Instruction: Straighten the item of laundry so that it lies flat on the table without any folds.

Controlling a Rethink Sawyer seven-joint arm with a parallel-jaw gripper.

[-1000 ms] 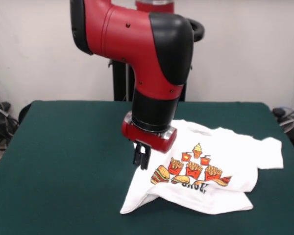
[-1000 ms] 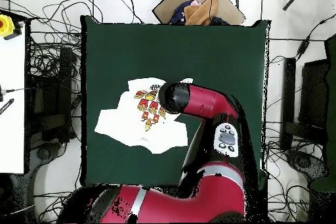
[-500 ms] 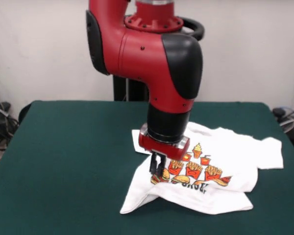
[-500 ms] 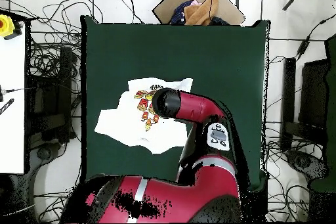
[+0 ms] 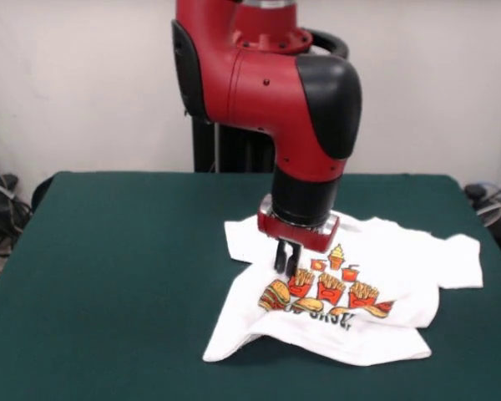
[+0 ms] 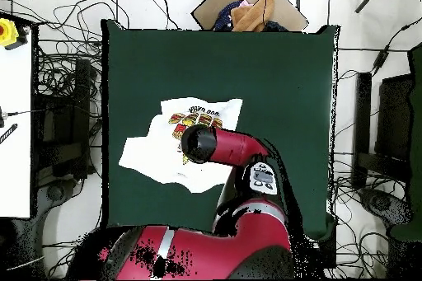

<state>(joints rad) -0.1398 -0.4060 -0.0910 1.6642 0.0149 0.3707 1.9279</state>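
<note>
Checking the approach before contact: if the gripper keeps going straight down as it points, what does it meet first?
Most likely the shirt: the gripper points down over its print. Whether it already touches is unclear.

The table [image 5: 117, 276] is bare green on the whole side away from the shirt [image 5: 384, 267], and along its far edge, so there is free passage there. The shirt lies low, rumpled, with one fold raised at its near corner (a soft bump, nothing hard). Above its print hangs the gripper [image 5: 286, 257], tips just over the cloth, and the thick red arm [image 5: 275, 92] fills the space over the shirt's middle. In the overhead view the arm [image 6: 235, 147] covers the shirt's [image 6: 148, 154] centre; its outer sleeves lie uncovered.
</note>
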